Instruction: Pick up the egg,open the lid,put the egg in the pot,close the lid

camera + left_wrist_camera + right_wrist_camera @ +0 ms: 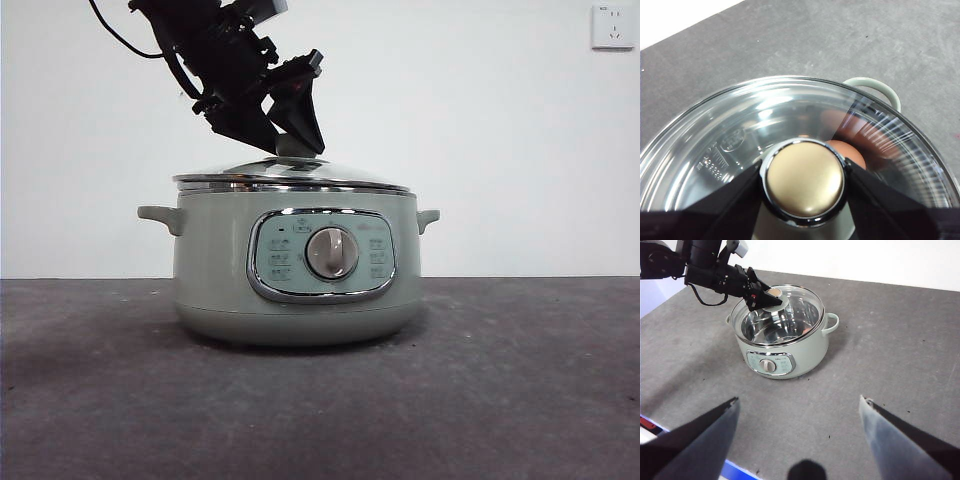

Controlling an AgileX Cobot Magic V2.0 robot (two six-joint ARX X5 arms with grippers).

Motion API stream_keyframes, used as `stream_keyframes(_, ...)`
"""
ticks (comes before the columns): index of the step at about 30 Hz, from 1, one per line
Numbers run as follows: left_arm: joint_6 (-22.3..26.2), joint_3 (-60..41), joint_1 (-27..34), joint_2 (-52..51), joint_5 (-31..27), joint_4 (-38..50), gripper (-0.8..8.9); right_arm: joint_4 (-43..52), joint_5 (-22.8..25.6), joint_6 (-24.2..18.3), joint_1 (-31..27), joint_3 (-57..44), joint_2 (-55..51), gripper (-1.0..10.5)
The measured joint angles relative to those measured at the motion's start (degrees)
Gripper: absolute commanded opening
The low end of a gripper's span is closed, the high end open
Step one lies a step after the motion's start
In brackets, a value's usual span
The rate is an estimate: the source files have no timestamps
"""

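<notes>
Egg (pixel 847 152) lies inside the pot (pixel 215 270), seen through the glass lid (pixel 730 130), which sits on the rim. Left gripper (pixel 804 186) clamps the knob (pixel 804 179), apparently to seat the lid. Right gripper (pixel 797 412) waits spread wide, well back.

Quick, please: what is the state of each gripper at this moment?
Left gripper: closed on the lid's knob; the lid sits on the pot.
Right gripper: open, holding nothing, away from the pot.
</notes>
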Motion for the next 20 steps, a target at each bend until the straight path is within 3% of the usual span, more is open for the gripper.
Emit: stream_keyframes(20, -1.3, 1.6, 0.0, 1.0, -1.5, -3.7, -0.08, 0.0, 0.0, 0.0, 0.0, 0.0, 0.0, 4.1)
